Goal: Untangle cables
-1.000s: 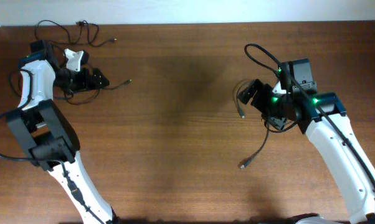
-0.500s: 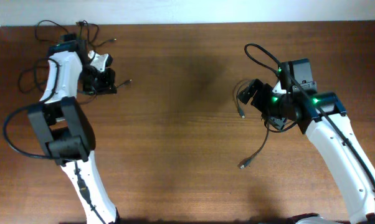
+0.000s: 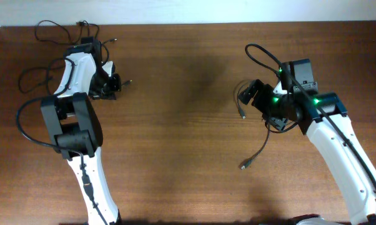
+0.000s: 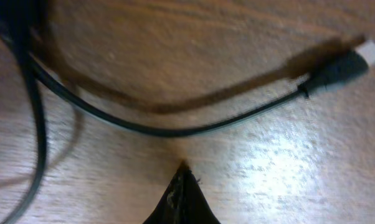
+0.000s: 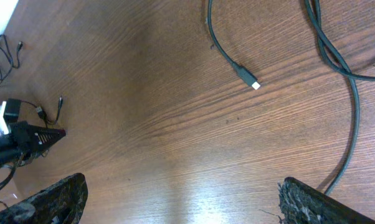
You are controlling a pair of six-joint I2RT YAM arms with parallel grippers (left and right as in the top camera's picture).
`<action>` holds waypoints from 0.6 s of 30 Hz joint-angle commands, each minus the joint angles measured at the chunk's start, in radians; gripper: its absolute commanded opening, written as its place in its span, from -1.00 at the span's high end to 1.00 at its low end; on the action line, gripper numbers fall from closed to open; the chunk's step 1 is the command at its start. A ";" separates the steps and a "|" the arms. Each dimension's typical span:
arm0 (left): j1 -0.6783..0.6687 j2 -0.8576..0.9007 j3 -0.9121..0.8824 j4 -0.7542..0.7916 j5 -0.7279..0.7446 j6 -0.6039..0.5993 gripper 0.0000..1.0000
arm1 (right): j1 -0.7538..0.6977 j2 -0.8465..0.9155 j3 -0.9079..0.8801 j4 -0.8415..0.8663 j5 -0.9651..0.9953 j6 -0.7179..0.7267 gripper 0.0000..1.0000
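Dark brown wood fills your overhead view: the table (image 3: 175,137) has a fine straight grain and a soft sheen, with pale glare showing in both wrist views. At twelve o'clock a narrow off-white strip of wall (image 3: 238,11) borders it.

Your cables (image 3: 262,149) are thin, round, black cords with a smooth matte skin, lying in loose curves flat on the wood. One wavy bunch (image 3: 80,25) sits at eleven o'clock on the table, trailing toward the left arm (image 3: 75,69), whose shell is white with black joints. A second lot lies at three o'clock. It loops beside the right gripper (image 3: 249,94), and one strand runs down to a small end at six o'clock of that gripper.

Your left gripper (image 3: 112,83) is clenched. In its wrist view the dark fingertips (image 4: 182,202) meet in a single sharp wedge with nothing between them. At twelve o'clock of that wedge, apart from it, a curved cord (image 4: 175,132) sags across the wood. It ends at two o'clock in a moulded black plug (image 4: 337,70) with a pale metal tip.

Your right gripper stands released, its rough dark fingers (image 5: 50,202) far apart at the lower corners of its wrist view, bare wood between them. At one o'clock from there lies a straight plug end (image 5: 246,76) with a light tip. A longer strand (image 5: 356,112) bends down the three o'clock side.
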 commanded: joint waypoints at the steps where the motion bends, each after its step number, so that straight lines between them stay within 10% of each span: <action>1: 0.006 0.076 0.012 0.062 -0.053 -0.013 1.00 | 0.000 0.010 0.008 0.002 -0.006 -0.014 -0.97; 9: 0.008 0.082 0.012 0.239 -0.071 -0.013 1.00 | 0.000 0.010 0.008 -0.002 -0.006 -0.014 -0.97; 18: 0.008 -0.010 0.115 0.085 0.079 -0.006 1.00 | 0.000 0.010 0.008 -0.017 -0.006 -0.014 -0.97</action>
